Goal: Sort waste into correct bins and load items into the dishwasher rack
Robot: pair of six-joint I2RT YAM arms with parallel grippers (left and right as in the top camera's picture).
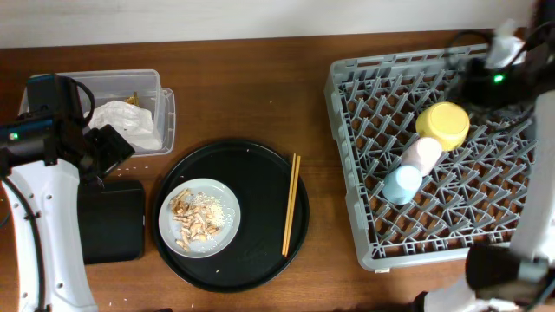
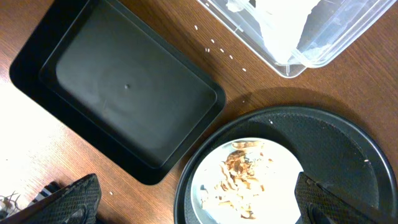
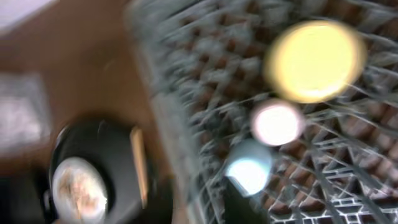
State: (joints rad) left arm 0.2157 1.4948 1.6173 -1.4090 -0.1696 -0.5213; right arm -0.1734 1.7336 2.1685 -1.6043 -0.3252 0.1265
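The grey dishwasher rack (image 1: 364,95) holds the yellow bowl (image 1: 443,124), the pink cup (image 1: 422,153) and the light-blue cup (image 1: 401,184) in a diagonal row. My right gripper (image 1: 473,87) hovers over the rack's far side; its wrist view is blurred and its jaws are unclear. The white plate (image 1: 221,195) with food scraps (image 1: 192,218) lies on the round black tray (image 1: 260,173), with the chopsticks (image 1: 291,204) beside it. The clear box (image 1: 165,113) holds the white napkin (image 1: 130,126) and the gold wrapper (image 1: 133,98). My left gripper (image 2: 199,208) is open above the flat black tray (image 2: 124,87).
White crumbs (image 2: 217,46) lie on the wood between the clear box (image 2: 311,56) and the flat black tray. The round tray's rim (image 2: 336,143) nearly touches that tray's corner. The left arm's white body (image 1: 43,234) runs along the table's left edge.
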